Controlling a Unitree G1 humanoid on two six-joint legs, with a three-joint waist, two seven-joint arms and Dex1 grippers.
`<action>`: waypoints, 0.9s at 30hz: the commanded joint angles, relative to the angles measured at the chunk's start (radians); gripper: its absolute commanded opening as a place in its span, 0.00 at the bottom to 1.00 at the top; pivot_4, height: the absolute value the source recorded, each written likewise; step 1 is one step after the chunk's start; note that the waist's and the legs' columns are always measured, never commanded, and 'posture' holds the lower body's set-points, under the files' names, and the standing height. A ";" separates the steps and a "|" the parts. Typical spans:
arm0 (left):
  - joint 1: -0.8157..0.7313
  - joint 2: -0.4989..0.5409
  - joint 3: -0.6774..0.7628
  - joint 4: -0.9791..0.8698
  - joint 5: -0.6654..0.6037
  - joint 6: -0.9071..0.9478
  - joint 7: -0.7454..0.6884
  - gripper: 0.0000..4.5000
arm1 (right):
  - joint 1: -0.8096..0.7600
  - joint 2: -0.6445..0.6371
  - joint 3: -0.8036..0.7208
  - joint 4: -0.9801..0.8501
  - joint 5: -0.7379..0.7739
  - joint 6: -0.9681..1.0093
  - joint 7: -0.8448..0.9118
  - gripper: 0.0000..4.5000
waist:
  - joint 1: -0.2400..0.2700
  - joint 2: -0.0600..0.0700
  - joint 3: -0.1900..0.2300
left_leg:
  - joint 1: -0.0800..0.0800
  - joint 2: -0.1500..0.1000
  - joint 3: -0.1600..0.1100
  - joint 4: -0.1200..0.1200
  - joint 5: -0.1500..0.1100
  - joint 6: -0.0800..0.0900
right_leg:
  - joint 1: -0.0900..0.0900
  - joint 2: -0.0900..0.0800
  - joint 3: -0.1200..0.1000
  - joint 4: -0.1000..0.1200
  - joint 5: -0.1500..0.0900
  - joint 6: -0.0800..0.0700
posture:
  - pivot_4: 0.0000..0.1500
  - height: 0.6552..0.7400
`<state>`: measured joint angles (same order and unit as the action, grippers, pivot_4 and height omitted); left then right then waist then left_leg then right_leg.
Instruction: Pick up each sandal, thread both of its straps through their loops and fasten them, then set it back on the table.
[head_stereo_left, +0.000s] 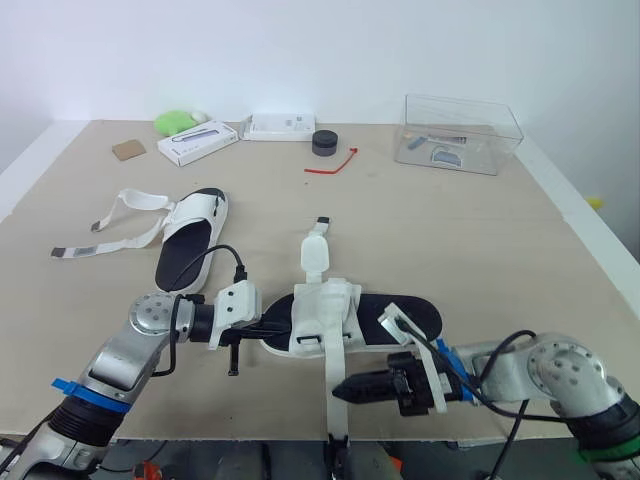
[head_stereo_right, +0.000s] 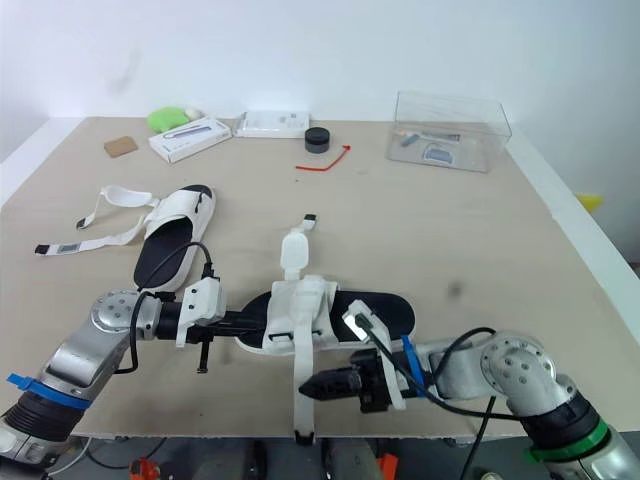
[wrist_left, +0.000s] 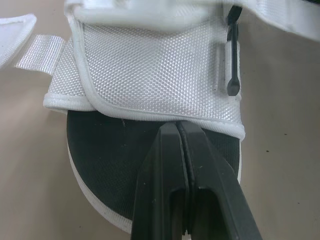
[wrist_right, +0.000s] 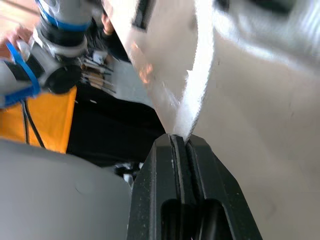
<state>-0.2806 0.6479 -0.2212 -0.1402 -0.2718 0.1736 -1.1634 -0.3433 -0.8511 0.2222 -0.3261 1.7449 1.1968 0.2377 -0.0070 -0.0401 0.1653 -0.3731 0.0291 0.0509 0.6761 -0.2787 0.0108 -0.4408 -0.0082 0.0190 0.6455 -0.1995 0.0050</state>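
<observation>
On the table, the near sandal lies lower centre, the left gripper's closed fingers bearing on its insole, apparently to steady it, while the right gripper clamps the loose strap hanging off the front edge, likely for threading; the clear box at upper right holds a few small items.

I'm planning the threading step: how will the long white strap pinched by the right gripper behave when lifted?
Probably floppy: the long strap trails slack to the table edge past the right gripper. It looks like thin flat webbing, so likely light. Its free end would likely dangle and sway rather than point at a loop on the near sandal.
</observation>
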 joint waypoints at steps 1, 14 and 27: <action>0.011 0.001 -0.010 -0.025 0.009 0.003 0.003 0.00 | -0.175 0.001 -0.041 0.122 0.183 -0.011 -0.053 0.02 | -0.002 0.000 0.000 | 0.000 0.000 0.000 0.000 0.000 0.000 | 0.000 0.000 0.000 0.000 0.000 0.000 | 1.00 1.00; 0.009 -0.016 -0.017 -0.012 0.018 -0.005 0.016 0.00 | -0.488 0.043 -0.009 0.486 0.080 0.215 -0.033 0.02 | -0.011 -0.001 -0.001 | -0.003 -0.002 0.000 0.000 -0.002 0.004 | -0.002 -0.004 0.000 -0.003 0.001 -0.001 | 1.00 1.00; 0.021 -0.017 -0.024 -0.023 0.017 -0.003 0.020 0.00 | -0.567 0.102 -0.089 0.570 -0.131 0.332 0.078 0.02 | -0.012 -0.001 -0.001 | -0.003 -0.002 0.000 0.000 -0.002 0.004 | -0.001 -0.004 -0.001 -0.004 0.001 0.003 | 1.00 1.00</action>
<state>-0.2631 0.6349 -0.2272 -0.1604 -0.2683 0.1708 -1.1427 -0.8727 -0.7540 0.1886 0.2311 1.6328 1.5122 0.2887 -0.0185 -0.0406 0.1646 -0.3762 0.0272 0.0508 0.6764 -0.2805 0.0148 -0.4422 -0.0117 0.0184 0.6413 -0.1986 0.0075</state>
